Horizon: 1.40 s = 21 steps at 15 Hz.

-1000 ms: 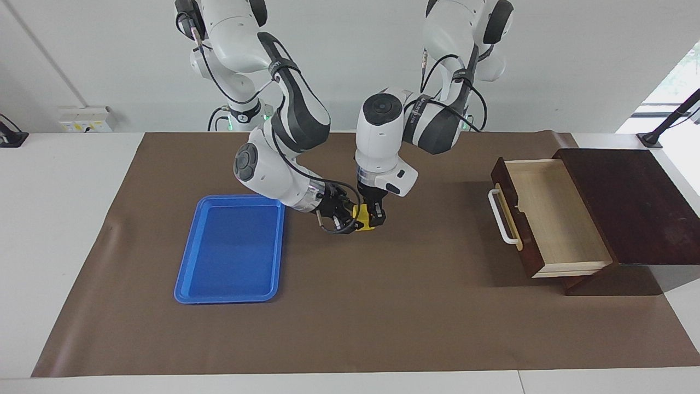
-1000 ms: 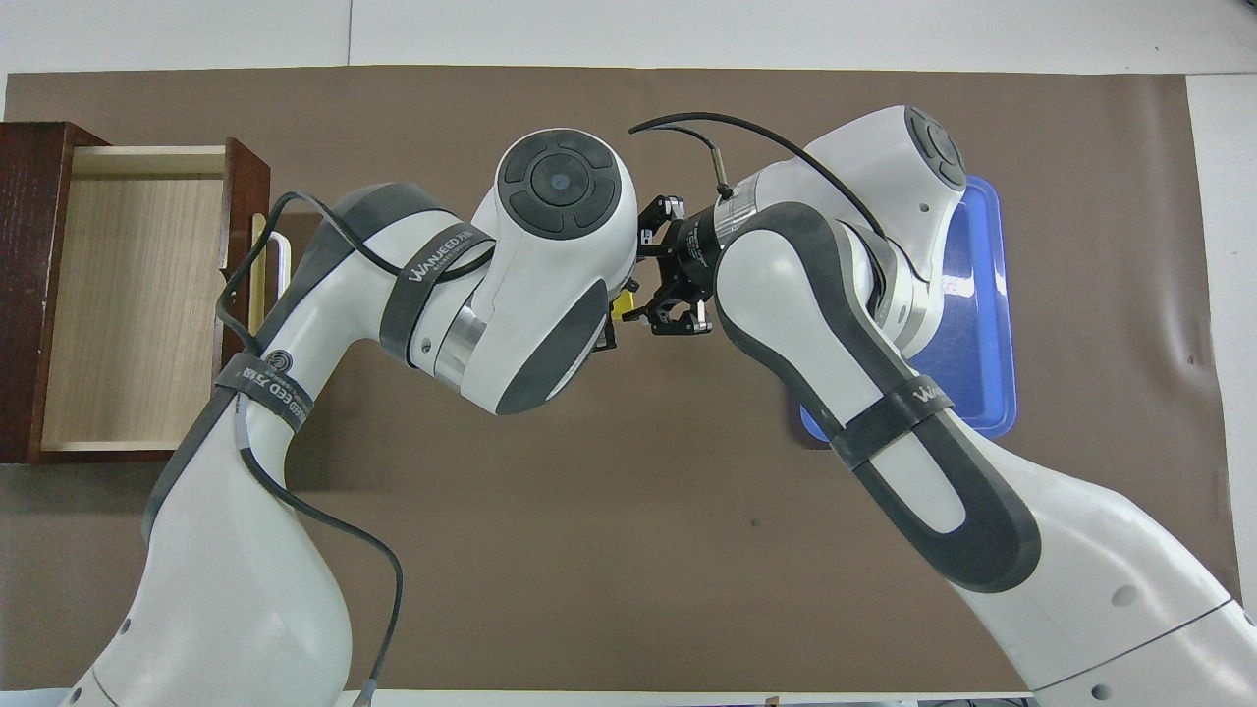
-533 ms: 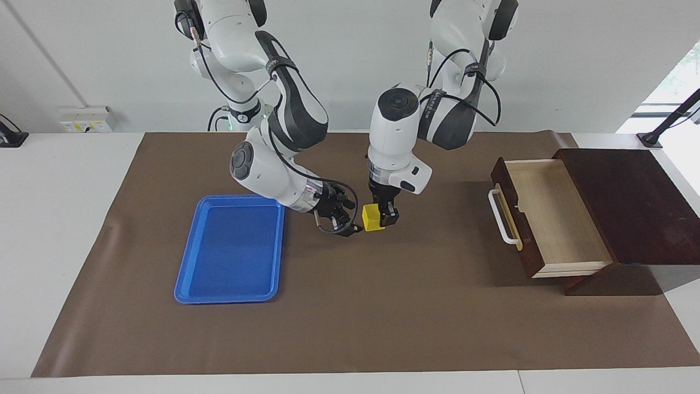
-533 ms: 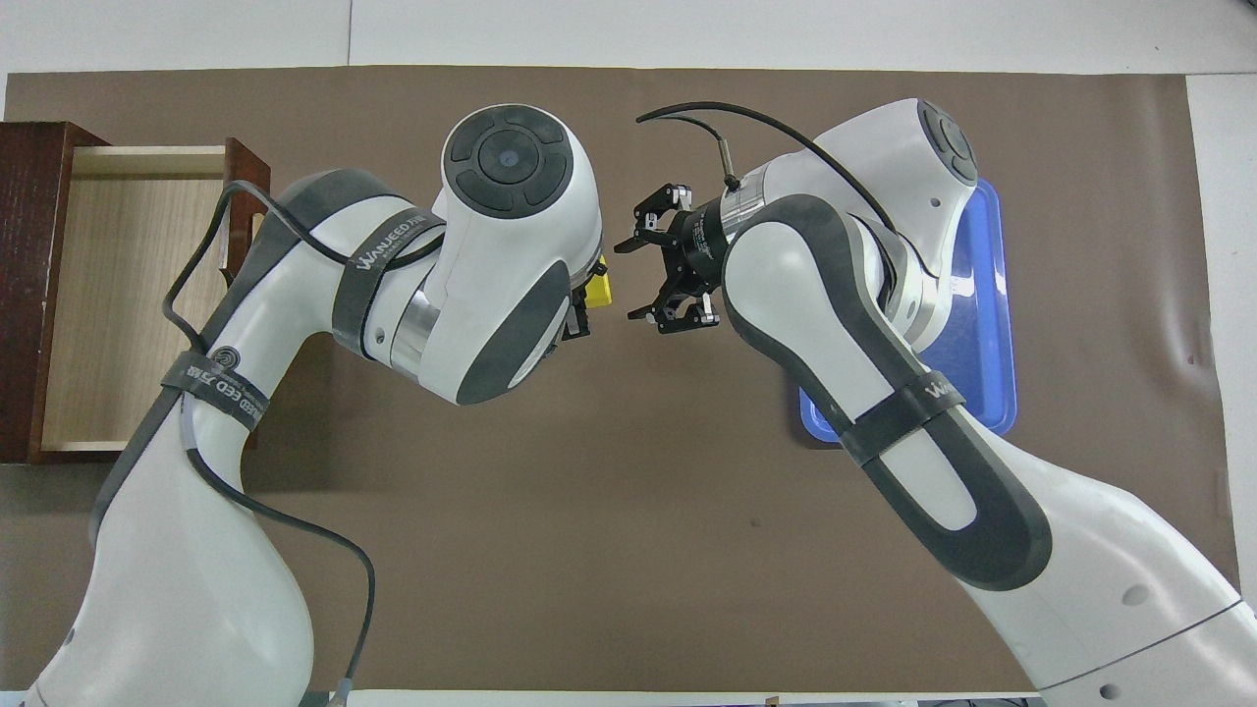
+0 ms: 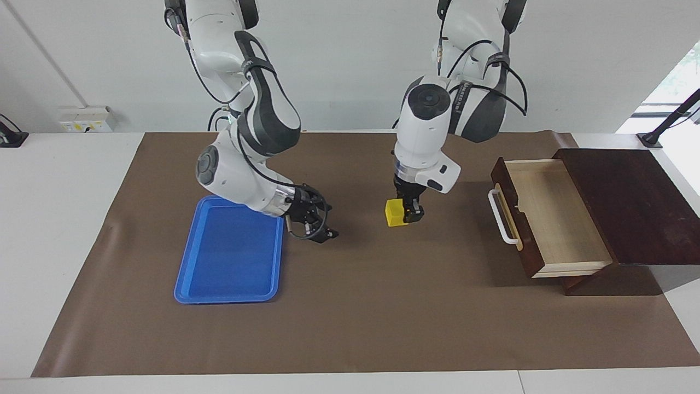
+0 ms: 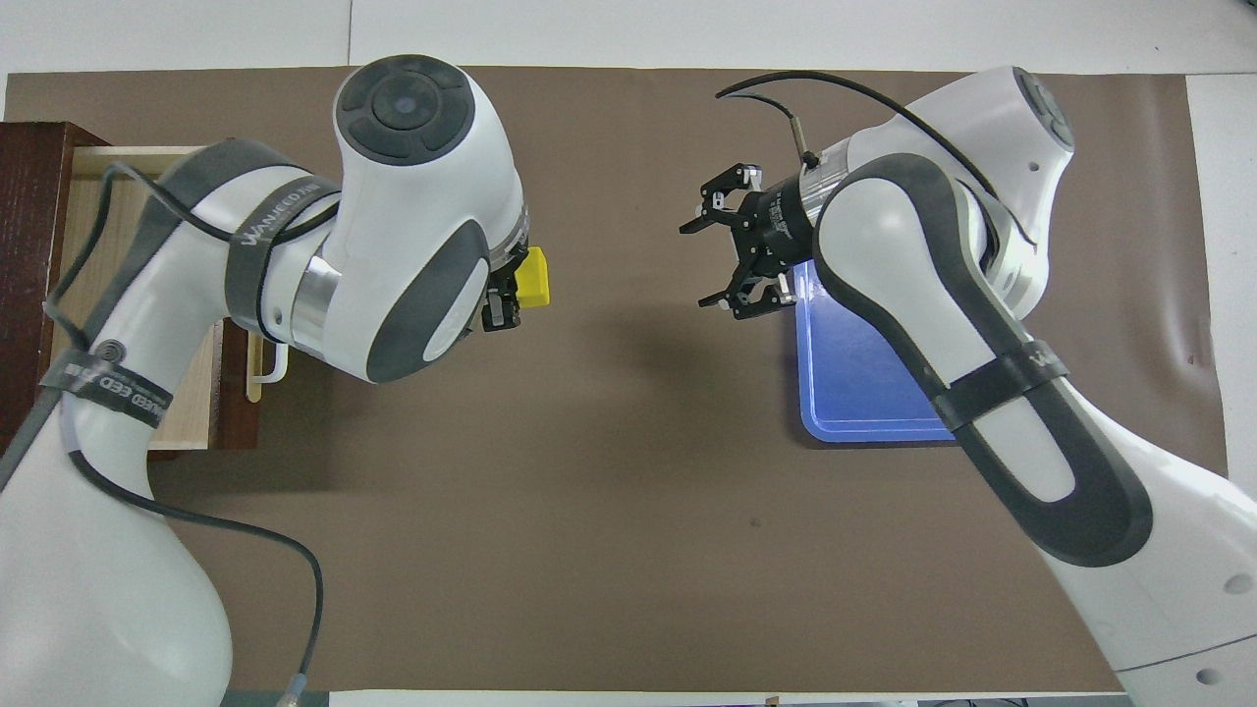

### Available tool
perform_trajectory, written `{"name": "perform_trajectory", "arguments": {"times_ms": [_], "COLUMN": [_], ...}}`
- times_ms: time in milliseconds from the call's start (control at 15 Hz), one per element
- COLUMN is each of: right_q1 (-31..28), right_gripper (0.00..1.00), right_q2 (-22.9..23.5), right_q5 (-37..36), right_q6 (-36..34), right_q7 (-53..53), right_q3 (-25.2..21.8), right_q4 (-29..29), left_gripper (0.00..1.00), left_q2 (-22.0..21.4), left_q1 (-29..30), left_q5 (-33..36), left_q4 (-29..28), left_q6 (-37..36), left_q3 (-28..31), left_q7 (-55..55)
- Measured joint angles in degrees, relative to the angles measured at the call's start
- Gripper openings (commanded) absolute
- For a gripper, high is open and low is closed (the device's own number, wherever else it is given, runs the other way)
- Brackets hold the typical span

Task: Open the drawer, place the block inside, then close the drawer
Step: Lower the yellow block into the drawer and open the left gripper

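The yellow block (image 5: pixel 394 212) (image 6: pixel 533 278) hangs well above the brown mat, with my left gripper (image 5: pixel 403 215) (image 6: pixel 516 285) shut on it and pointing down. It is over the mat's middle, on the handle side of the drawer (image 5: pixel 552 213) (image 6: pixel 93 211). That drawer stands pulled out of its dark wooden box (image 5: pixel 629 202), its pale interior empty and its white handle (image 5: pixel 500 216) facing the block. My right gripper (image 5: pixel 322 235) (image 6: pixel 695 263) is open and empty, high over the mat beside the blue tray.
A flat blue tray (image 5: pixel 229 251) (image 6: pixel 854 383) lies empty toward the right arm's end of the table. The brown mat (image 5: pixel 383 317) covers most of the tabletop. My left arm's elbow hides part of the drawer in the overhead view.
The right gripper opened, released the block and drew back toward the blue tray. The left gripper, holding the block, carried it toward the drawer.
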Motion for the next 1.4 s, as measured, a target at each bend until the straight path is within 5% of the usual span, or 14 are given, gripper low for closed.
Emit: {"name": "perform_trajectory", "arguments": {"times_ms": [400, 800, 1400], "right_q1": [-4.15, -9.49, -12.06], "right_gripper": [1.00, 1.00, 1.00], "right_q2": [-10.09, -18.84, -23.67], "right_q5": [-22.08, -34.66, -40.59], "right_q6": [-11.81, -19.84, -22.47], "right_q7": [-15.53, -40.62, -68.28], "right_q3": [-0.18, -0.29, 0.25], "right_q4": [0.19, 0.10, -2.65], "left_gripper": [0.00, 0.00, 0.00], "left_q2": [-6.10, -8.63, -15.70], "left_q1": [13.65, 27.06, 32.12], "left_q5": [0.17, 0.14, 0.22], "left_q4": [0.87, -1.21, -27.07], "left_q6": [-6.02, -7.02, 11.94], "left_q3": [0.56, 0.72, 0.77], "left_q7": [15.33, 34.36, 38.19]}}
